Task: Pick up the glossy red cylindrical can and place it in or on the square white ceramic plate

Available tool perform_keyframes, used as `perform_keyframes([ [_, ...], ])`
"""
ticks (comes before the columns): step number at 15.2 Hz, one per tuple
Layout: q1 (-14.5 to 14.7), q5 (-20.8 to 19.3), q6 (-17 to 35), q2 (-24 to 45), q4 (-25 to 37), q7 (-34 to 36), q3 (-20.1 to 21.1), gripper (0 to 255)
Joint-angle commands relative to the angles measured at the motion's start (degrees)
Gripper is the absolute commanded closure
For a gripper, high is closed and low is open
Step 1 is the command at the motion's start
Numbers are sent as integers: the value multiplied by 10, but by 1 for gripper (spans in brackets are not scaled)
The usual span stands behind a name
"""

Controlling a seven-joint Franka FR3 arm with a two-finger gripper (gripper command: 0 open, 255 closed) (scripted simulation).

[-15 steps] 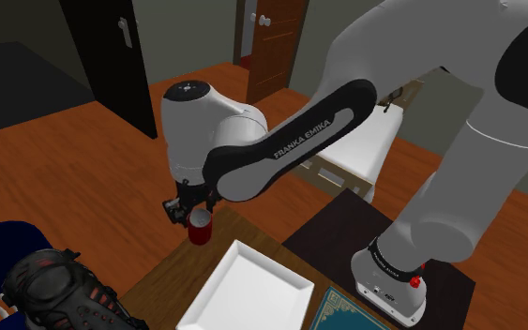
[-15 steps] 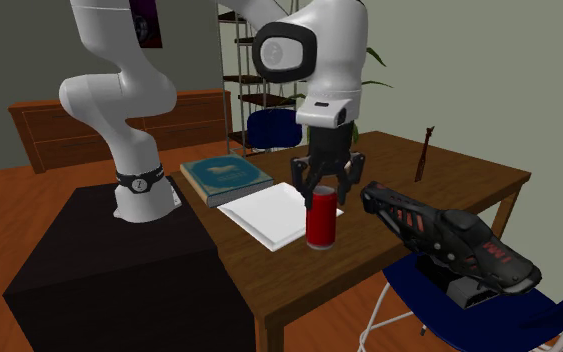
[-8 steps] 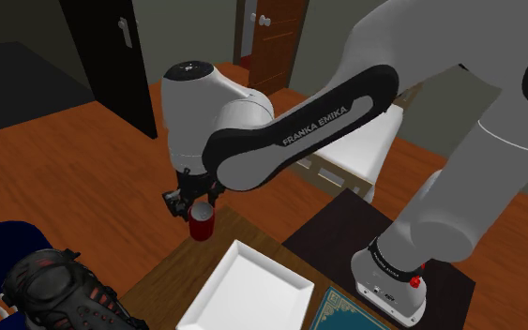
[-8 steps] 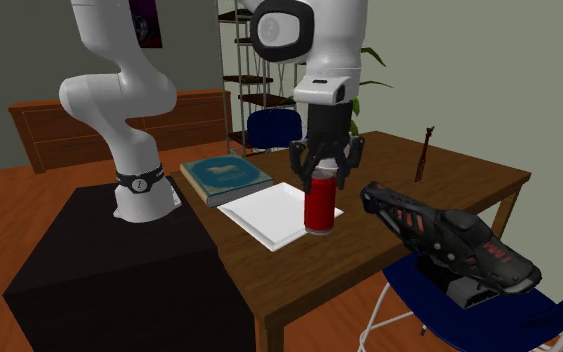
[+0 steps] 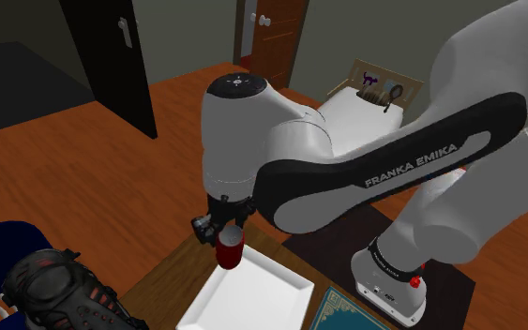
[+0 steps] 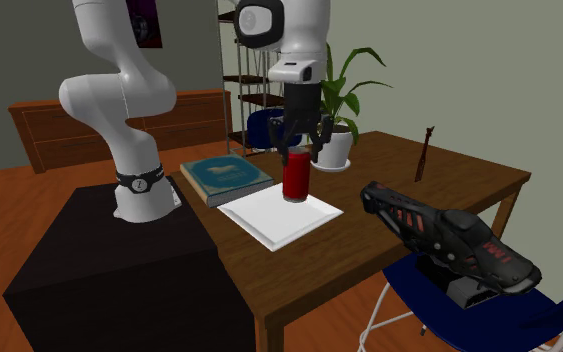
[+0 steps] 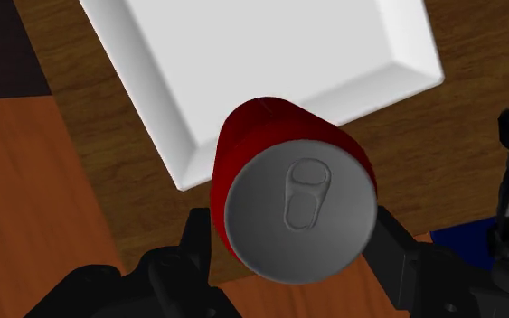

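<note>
A glossy red can (image 5: 230,251) (image 6: 296,176) with a grey pull-tab top (image 7: 299,212) hangs upright in the air, clasped by my black gripper (image 5: 222,232) (image 6: 300,137) (image 7: 293,262), which is shut on it from above. The square white plate (image 5: 243,298) (image 6: 274,219) (image 7: 243,63) lies flat on the wooden table (image 6: 449,180). In the second exterior view the can is over the plate's far edge, lifted clear of it. Seen from the wrist, the can's lower end overlaps the plate's corner rim.
A teal book (image 6: 226,174) lies beside the plate toward the stand. A black and red shoe-like object (image 6: 447,235) (image 5: 60,286) sits on a blue chair at the table's near side. A potted plant (image 6: 337,100) and a thin dark stick (image 6: 425,154) stand farther back.
The gripper has lifted the can off the table and carried it sideways, from beside the plate's near corner to above the plate's edge. The arm swung with it.
</note>
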Motion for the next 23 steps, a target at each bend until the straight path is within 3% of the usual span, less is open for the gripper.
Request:
perform_keyframes([
  [1, 19, 31, -11, -39, -23, -1, 1, 255],
  [7, 97, 113, -63, -166, -86, 15, 2, 255],
  [23, 72, 100, 95, -65, -147, 39, 62, 255],
])
